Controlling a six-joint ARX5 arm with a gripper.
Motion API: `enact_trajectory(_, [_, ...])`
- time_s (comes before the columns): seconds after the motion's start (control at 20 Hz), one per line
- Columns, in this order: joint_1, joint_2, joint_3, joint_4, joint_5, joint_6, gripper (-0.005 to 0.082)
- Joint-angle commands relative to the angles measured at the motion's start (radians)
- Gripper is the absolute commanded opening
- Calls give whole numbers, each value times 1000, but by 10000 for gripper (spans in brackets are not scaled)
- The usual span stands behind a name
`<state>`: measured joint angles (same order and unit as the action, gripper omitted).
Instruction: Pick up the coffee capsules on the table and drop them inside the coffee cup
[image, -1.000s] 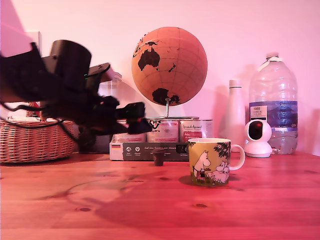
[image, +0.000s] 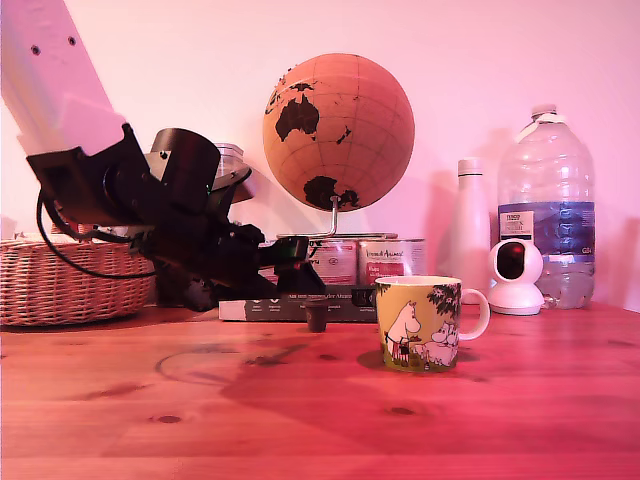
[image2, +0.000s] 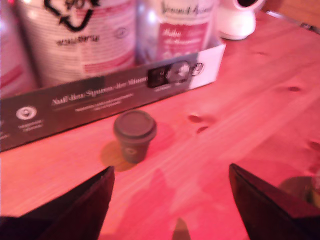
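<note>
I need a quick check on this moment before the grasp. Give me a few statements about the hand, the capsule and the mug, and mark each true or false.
1. The hand is open and holds nothing. True.
2. The capsule lies inside the mug. False: it stands on the table in front of the flat box, to the exterior view's left of the mug.
3. The mug's handle points to the exterior view's left. False: it points to that view's right.
4. The capsule stands upright with its wider end up. True.
</note>
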<state>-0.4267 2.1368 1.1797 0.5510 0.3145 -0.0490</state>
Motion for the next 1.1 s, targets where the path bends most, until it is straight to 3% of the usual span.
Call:
enact_trajectory(0.0, [13, 33, 15, -17, 14, 4, 664])
enact_trajectory(0.45, [21, 132, 214, -194, 64, 5, 664])
enact_trajectory(0.7, [21, 180, 333, -322, 64, 5, 664])
enact_trajectory(1.05, [21, 182, 380, -357, 40, 5, 664])
